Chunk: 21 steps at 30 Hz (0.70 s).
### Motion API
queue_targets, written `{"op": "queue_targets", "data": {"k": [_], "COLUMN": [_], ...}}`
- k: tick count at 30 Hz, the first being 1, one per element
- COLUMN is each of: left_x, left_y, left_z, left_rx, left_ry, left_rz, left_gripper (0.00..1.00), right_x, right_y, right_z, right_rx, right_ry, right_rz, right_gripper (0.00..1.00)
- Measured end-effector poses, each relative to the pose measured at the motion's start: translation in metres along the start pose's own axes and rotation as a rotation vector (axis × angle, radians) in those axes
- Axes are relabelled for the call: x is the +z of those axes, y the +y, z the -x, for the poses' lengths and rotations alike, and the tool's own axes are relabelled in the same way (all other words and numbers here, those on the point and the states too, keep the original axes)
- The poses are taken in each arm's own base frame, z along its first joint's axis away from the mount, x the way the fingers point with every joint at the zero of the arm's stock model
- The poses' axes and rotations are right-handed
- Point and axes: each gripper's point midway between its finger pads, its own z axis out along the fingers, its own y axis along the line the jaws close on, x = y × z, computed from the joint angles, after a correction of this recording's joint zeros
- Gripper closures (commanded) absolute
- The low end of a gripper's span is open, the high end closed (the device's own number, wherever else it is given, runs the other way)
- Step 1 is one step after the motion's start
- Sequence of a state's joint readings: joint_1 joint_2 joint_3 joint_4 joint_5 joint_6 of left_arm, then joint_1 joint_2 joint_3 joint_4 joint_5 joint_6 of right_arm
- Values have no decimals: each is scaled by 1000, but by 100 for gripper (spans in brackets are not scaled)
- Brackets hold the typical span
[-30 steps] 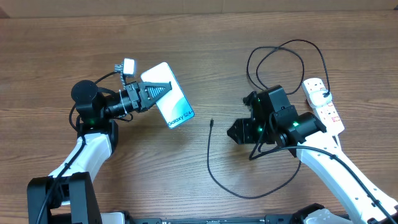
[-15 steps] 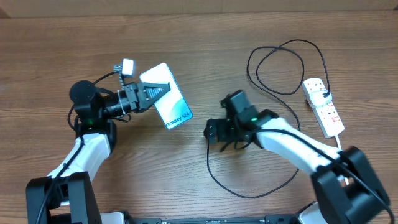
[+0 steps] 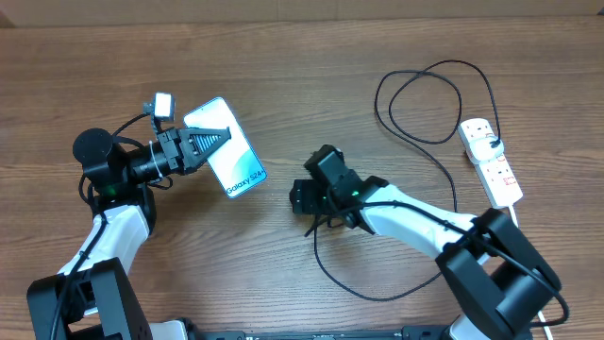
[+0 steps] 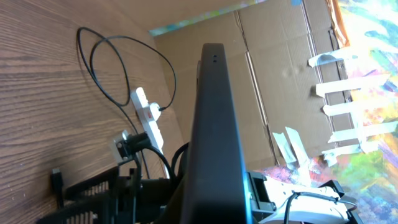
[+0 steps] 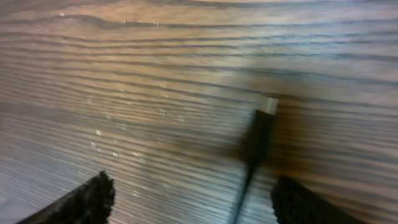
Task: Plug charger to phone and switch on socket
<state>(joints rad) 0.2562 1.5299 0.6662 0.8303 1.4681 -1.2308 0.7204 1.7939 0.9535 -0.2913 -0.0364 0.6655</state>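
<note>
The left tool grips the phone; the right tool gapes open astride the charger tip.

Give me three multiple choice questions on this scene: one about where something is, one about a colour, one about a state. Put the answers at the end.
1. Where on the table is the socket?
A) left end B) right end C) middle
2. What colour is the charger cable?
A) white B) black C) red
3. The right gripper is:
A) open B) shut on the charger C) out of view

Answers:
1 B, the overhead view shows it at the far right.
2 B, the thin loops are black against the wood.
3 A, the wrist view shows its fingers wide apart, with the charger's tip lying between them.
</note>
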Motion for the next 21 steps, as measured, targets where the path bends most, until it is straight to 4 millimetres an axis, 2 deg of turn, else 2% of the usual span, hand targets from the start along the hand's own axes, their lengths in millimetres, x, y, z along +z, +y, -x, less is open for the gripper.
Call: {"op": "queue_targets", "data": {"k": [3,6,7,8,9,17,20,21], "left_x": [0,0,0,0,0,-10,-14,-15], "left_y": [-1,-2,-3,-3,-3,-3,-2,-2], "left_z": [-3,-6,-7,-8,-10,-7,-5,-5], "left_rx": [0,0,0,0,0,0,0,-2], "left_ry": [15,35,42,49,56,48,37,34], "left_rz": [-5,-12,-15,-17,-20,-18,-15,-14], "left_gripper": [96,96,96,96,96,96,96,96], "right_x": [6,12,14,15,18,17,9,4], "right_y": [7,8,7,7,7,-1,-16,-27], "right_z": [4,8,8,8,9,5,4,4], "right_rx": [37,77,91,100,122,198,225,233], "right_ry": [-29,-44,-43,-41,-37,9,65,93], "right_rz": [5,-5,-10,-13,-17,-63,-125,-165], "right_gripper": [38,59,71,93,96,96,96,96]}}
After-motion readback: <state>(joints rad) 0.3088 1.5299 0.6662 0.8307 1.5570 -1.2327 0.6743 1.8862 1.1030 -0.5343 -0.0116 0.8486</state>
